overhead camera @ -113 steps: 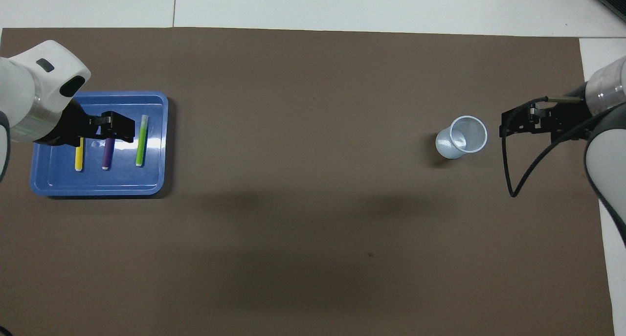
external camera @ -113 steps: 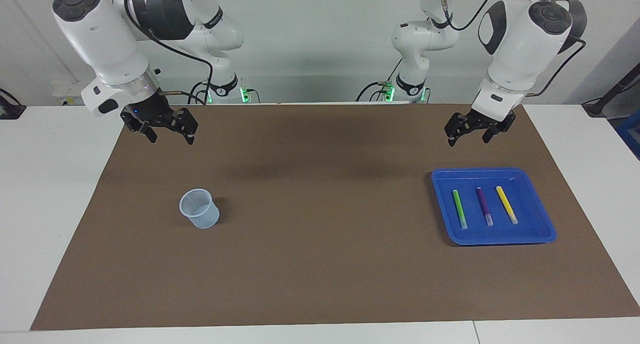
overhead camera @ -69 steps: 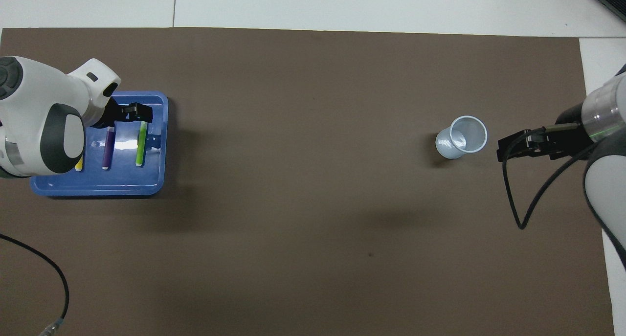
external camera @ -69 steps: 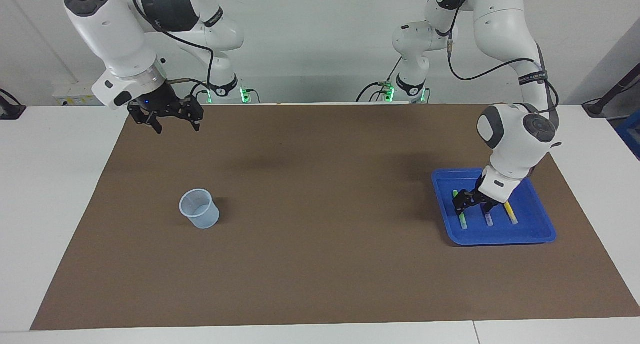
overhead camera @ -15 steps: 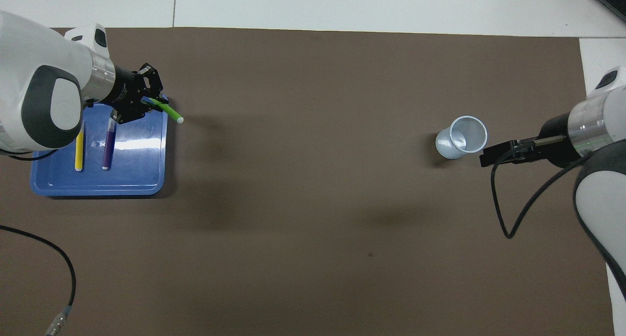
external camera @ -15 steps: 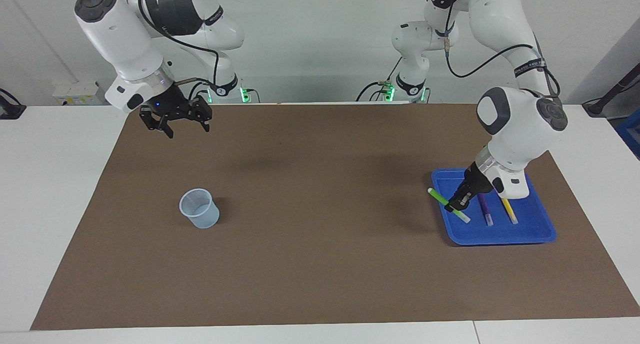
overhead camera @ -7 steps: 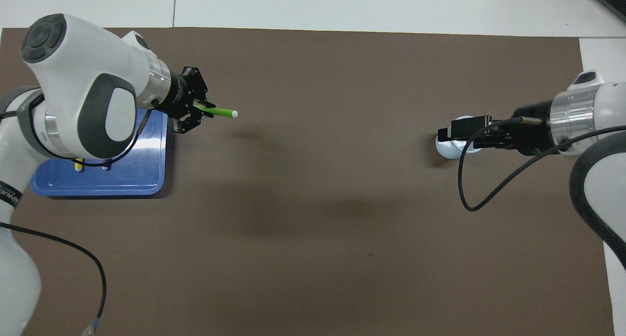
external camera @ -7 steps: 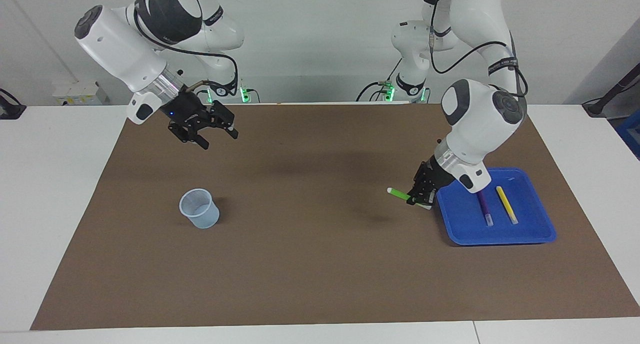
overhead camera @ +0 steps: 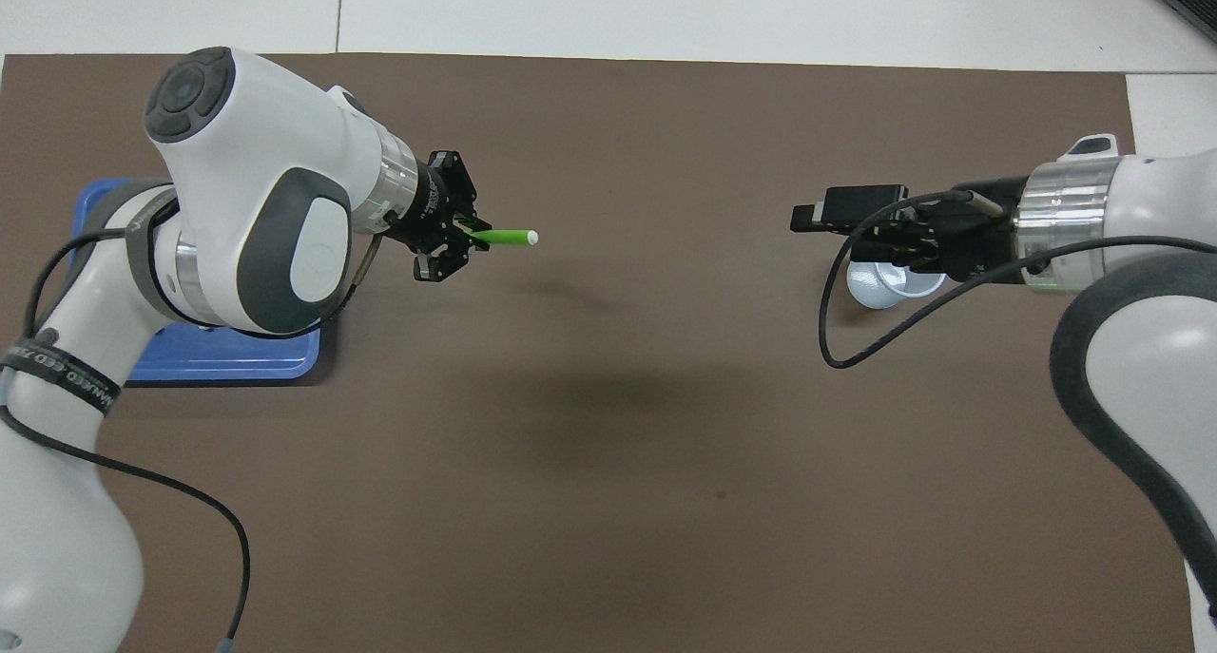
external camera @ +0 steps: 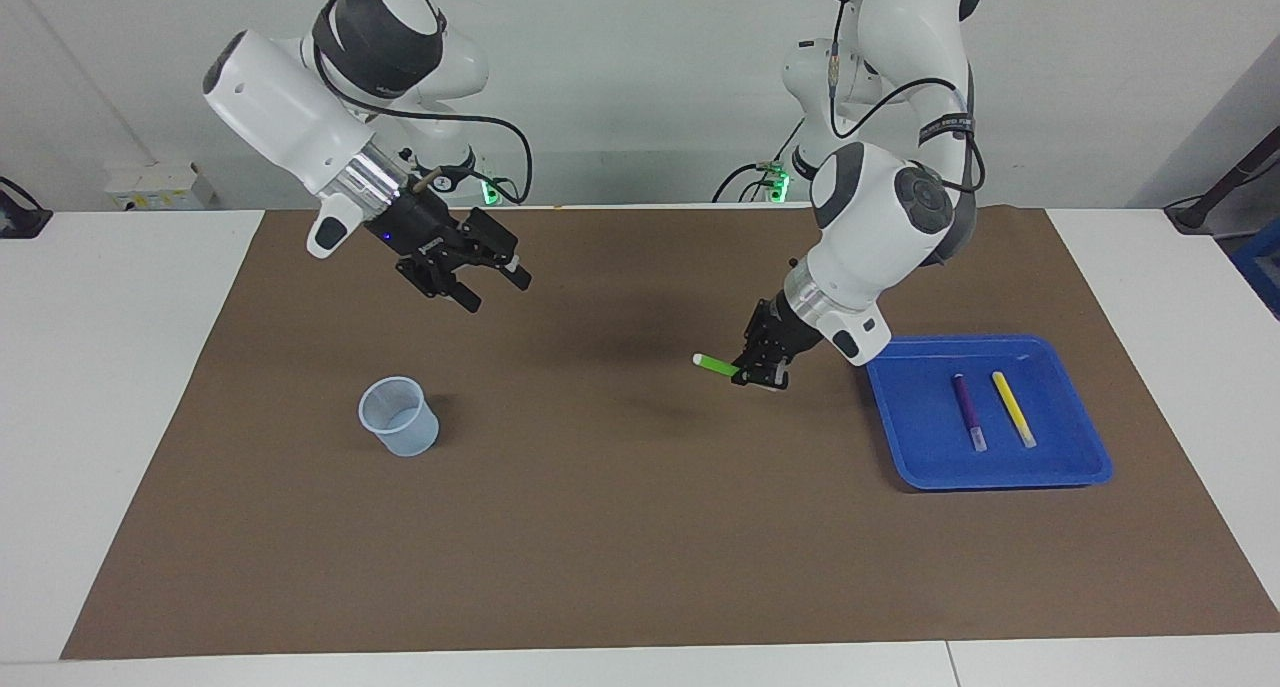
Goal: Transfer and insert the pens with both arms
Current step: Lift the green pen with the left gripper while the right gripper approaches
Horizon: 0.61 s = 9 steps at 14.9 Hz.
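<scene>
Carried green pen [external camera: 716, 365] above the brown mat [external camera: 620, 527], clamped in left gripper [external camera: 760, 375] jaws.
Showed purple pen [external camera: 967, 411] and yellow pen [external camera: 1012, 408] in tray [external camera: 1000, 472] only facing; right gripper [external camera: 490, 277] jaws spread, empty, over mat beside cup [external camera: 399, 417].

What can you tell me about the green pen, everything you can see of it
The green pen is a short slim marker with a bright green barrel and a whitish tip at its free end. The left gripper is shut on its other end and holds it up in the air, lying nearly level over the bare brown mat, between the blue tray and the cup. Its free end points toward the right gripper. Only the jaws touch it.
</scene>
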{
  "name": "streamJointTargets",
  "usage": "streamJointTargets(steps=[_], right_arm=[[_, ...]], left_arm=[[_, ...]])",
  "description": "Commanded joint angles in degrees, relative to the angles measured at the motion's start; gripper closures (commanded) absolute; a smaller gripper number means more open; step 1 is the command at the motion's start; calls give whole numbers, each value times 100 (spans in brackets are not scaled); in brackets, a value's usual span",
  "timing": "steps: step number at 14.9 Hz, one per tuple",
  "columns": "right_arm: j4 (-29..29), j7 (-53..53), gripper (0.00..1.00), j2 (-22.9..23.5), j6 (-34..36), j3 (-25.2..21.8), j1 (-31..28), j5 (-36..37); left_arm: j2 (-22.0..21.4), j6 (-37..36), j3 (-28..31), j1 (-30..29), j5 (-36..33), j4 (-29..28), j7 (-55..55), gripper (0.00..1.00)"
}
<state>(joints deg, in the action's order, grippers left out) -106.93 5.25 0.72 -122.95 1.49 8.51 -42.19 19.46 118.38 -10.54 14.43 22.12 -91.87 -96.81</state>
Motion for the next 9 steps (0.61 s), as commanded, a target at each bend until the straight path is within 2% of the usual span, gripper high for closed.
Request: streamJointTargets(steps=[1,7,9], right_arm=[[-21,117,0,243,-500,0,273,-175],[49,-120,0,402,-529,9,441,44],[58,-155,5,402,-537,9,554,123]], left_arm=[[-215,439,96,340,293,-226,-608,100],[-215,1247,105,955,293,-226,-1664,100],[-215,1441,97,1157,293,-234,-1867,100]])
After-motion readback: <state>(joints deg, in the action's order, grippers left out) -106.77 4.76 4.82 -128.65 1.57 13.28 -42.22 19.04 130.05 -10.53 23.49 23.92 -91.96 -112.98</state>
